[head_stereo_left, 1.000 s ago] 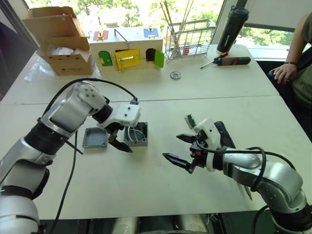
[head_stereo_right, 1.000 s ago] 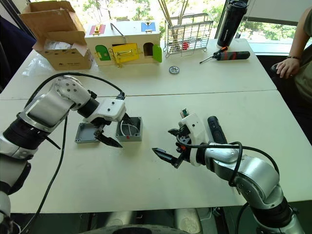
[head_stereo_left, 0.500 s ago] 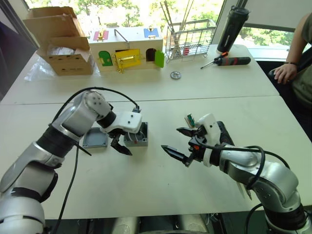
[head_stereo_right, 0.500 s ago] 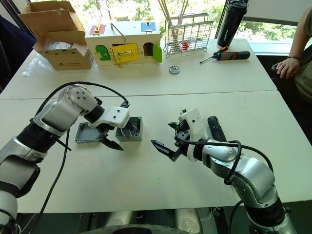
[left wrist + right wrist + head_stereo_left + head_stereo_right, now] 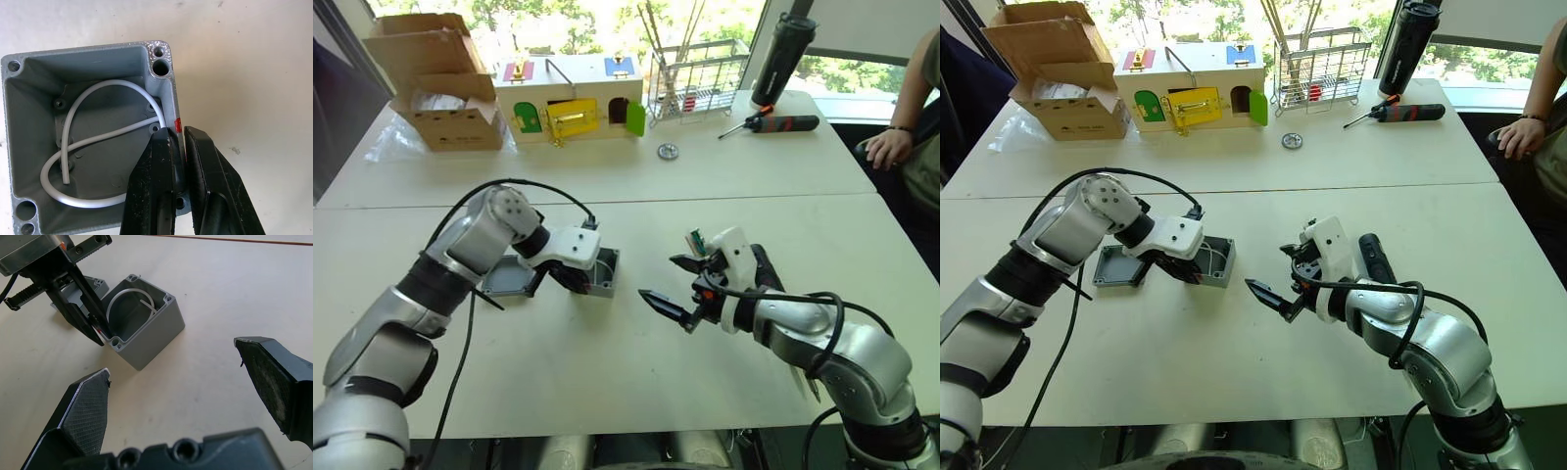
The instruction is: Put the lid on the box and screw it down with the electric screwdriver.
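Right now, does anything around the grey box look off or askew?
No. The box sits flat on the table, with the left gripper pinching one wall. Its white wire loops loose inside. The lid lies beside it.

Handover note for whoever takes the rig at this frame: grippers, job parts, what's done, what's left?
Left gripper: shut on one wall of the box, one finger inside, one outside by the red mark.
Right gripper: open, empty, above the table near the box.
Lid: on the table beside the box, on the robot's left, not fitted.
Electric screwdriver: on the table behind the right gripper, not picked up.
Done: box gripped. Left: fit the lid, take the screwdriver, screw it down.
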Robot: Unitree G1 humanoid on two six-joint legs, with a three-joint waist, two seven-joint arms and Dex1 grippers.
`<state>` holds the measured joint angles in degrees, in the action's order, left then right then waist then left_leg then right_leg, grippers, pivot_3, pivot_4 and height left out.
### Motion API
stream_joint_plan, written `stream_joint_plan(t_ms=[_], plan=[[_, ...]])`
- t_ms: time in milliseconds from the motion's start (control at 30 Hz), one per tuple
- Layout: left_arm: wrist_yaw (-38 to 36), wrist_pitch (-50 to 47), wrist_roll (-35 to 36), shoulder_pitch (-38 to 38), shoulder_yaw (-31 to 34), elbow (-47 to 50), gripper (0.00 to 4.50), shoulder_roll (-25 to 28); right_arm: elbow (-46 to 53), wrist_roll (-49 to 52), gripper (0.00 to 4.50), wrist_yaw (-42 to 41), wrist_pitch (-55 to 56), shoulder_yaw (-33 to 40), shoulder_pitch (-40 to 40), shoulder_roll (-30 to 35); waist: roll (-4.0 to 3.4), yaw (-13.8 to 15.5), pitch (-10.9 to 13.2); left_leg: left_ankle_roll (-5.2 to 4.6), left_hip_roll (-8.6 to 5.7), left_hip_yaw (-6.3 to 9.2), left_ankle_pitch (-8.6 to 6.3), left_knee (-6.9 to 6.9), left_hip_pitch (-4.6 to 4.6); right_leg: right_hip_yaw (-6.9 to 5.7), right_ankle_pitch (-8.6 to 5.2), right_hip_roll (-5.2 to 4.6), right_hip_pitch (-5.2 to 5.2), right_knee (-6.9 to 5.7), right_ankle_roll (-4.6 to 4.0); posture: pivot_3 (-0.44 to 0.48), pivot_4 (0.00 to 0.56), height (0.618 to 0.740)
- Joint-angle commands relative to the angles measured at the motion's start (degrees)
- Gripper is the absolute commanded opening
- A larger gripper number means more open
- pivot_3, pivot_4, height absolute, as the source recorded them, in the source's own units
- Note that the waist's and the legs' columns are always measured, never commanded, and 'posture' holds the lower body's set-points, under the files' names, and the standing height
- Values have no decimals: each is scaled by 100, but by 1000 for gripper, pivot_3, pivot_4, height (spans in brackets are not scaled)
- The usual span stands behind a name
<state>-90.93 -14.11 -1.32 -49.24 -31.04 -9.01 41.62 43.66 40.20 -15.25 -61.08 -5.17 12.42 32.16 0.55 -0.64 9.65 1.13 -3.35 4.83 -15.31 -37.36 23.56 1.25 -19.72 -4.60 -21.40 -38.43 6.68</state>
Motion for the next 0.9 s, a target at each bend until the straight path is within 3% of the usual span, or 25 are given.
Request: stream_joint_plan(t_ms=[33,167,300,667,900], plan=[[-69,469,131,-205,135,-14,53,-129,350,211,4500,-173,-33,103,-82,44,0,0,0,0,0,0,0,0,0,0,0,0,0,0,0,0,150,740],[-157,1032,672,-553,-168,-246,53,-43,505,428,4500,-527,-53,182,-251,338,1,-13,1,0,-1,1,0,-1,2,-1,0,-1,-1,0,0,0,150,740],[-157,1869,1237,-1153,-999,-859,53,48,667,704,4500,-770,-101,345,-397,623,1,-32,0,-1,0,2,0,-1,2,-1,0,0,-1,0,0,0,150,740],[-157,3591,1909,-2065,-2859,-2140,53,62,991,843,4500,-236,-76,546,-885,525,2,-36,0,-1,-1,3,0,-2,2,-1,0,0,-1,-1,0,0,150,740],[-157,4010,2248,-2268,-3440,-2287,53,145,1024,847,4500,-9,-54,539,-941,480,3,-44,0,-1,-1,3,0,-2,1,-1,0,2,-1,-1,1,0,150,740]])
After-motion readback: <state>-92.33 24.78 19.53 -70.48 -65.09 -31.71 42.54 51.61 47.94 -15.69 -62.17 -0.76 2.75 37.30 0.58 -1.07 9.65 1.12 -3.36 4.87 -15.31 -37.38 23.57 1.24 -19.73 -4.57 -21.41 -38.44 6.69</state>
